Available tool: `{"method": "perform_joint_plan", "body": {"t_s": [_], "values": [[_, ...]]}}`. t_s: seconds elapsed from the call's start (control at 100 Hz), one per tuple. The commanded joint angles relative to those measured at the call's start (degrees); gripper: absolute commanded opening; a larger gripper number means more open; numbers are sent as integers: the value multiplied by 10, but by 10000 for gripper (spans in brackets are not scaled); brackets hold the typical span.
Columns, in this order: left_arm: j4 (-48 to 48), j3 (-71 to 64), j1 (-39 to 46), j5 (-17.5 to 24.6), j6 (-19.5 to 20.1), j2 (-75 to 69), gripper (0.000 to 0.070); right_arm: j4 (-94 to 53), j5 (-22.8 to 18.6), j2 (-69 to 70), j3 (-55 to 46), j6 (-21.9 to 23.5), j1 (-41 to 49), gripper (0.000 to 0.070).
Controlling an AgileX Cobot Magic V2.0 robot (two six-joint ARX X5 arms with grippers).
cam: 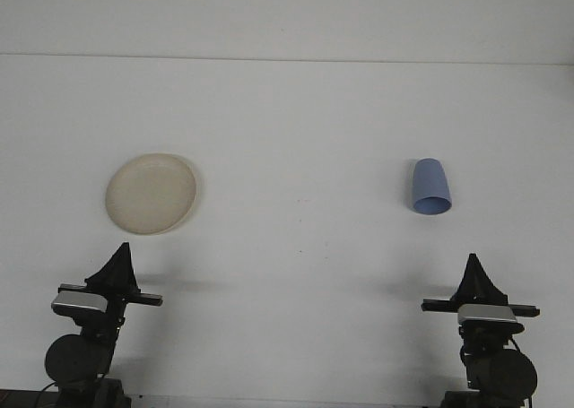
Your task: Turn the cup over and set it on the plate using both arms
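You have the left arm parked and the right arm just starting to move at the near edge of the white table [296, 112], well short of anything they must handle; the left gripper [117, 266] sits low on the left, roughly in line with the plate [151, 193] beyond it, and the right gripper [473, 278] sits low on the right, roughly in line with the blue cup [430, 187]; that pairing suggests which arm is meant for which object. Each gripper shows only as a dark wedge tapering to a point, so the fingers look pressed together with nothing between them. The cup lies on the table to the right, its wider open mouth turned toward you and its narrower closed base pointing away, so it looks tipped on its side rather than upright; it is well apart from the cream plate, which lies flat on the left with nothing on it. Judged from this, the task is only just getting under way; you would likely open the right gripper, reach forward to the cup wall, and mind that a cup on its side may roll when touched.
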Motion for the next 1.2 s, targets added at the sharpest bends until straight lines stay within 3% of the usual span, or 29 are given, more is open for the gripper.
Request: {"method": "perform_joint_plan", "body": {"t_s": [0.0,0.26,0.71,1.19], "values": [[8,-12,0,-1,-1,-1,11,-19,2,0,28,-2,0,0],[8,-12,0,-1,-1,-1,11,-139,2,35,154,-2,0,0],[8,-12,0,-1,-1,-1,11,-395,1,279,394,-2,0,0],[8,-12,0,-1,-1,-1,11,-452,-4,337,425,1,13,0]]}}
